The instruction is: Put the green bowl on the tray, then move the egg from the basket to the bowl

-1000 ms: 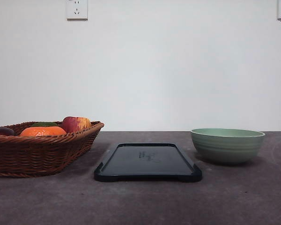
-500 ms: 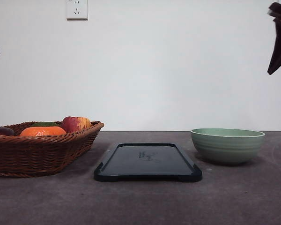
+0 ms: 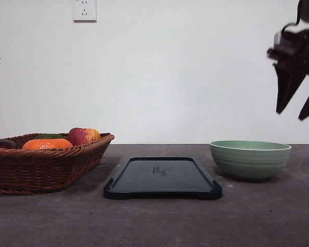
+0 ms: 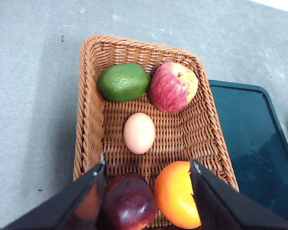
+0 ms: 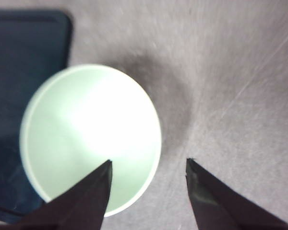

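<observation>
Lower now: right end effector [image 3: 297, 114], jaws apart, above ridged round green bowl [image 3: 250, 159].

Red-yellow apple [image 4: 173, 86], green lime [image 4: 123, 82], orange citrus [image 4: 177, 194], dark plum [image 4: 128, 202], wall socket [image 3: 84, 10]

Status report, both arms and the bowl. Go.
Right gripper open, above green bowl. Left gripper open, empty over basket. Bowl on table, off tray. Egg in basket. Nothing blocking.

green bowl [image 3: 250, 159] pale sage | tray [image 3: 162, 177] black | basket [image 3: 41, 167] brown wicker | egg [image 4: 139, 132] pale tan
</observation>
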You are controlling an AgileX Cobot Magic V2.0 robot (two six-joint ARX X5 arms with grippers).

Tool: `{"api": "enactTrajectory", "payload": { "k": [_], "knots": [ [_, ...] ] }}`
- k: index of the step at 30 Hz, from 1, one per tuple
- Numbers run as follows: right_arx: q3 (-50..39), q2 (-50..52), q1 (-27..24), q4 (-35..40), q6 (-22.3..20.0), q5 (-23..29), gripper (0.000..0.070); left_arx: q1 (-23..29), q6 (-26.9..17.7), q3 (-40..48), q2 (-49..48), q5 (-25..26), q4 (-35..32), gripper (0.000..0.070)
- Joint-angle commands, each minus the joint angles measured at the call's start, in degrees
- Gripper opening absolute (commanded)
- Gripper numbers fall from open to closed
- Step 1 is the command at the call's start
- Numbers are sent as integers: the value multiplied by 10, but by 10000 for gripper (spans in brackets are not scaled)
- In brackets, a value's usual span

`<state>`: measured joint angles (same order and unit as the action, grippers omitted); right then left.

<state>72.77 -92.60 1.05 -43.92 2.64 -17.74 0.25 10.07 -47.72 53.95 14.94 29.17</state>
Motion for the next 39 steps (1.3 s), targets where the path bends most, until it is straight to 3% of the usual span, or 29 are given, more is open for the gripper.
{"api": "enactTrajectory", "payload": {
  "k": [1,12,18,24,29,33,39],
  "knots": [
    [12,-19,2,6,-14,2,302,0,-6,-14,3,2,-4,352],
    [12,-78,20,23,-18,3,247,0,-6,-14,3,1,-5,352],
    [12,-99,29,33,-19,34,0,0,-6,-14,3,1,-4,352],
    [22,-99,29,17,-19,47,0,0,-5,-14,3,1,-4,352],
    [81,-99,39,-69,-19,33,0,0,-5,-14,3,1,-4,352],
    [145,-99,71,-131,-18,27,0,0,-6,-14,3,1,-4,352],
    [211,-108,148,-112,12,29,0,0,-5,-14,3,1,-5,352]
  ]
}}
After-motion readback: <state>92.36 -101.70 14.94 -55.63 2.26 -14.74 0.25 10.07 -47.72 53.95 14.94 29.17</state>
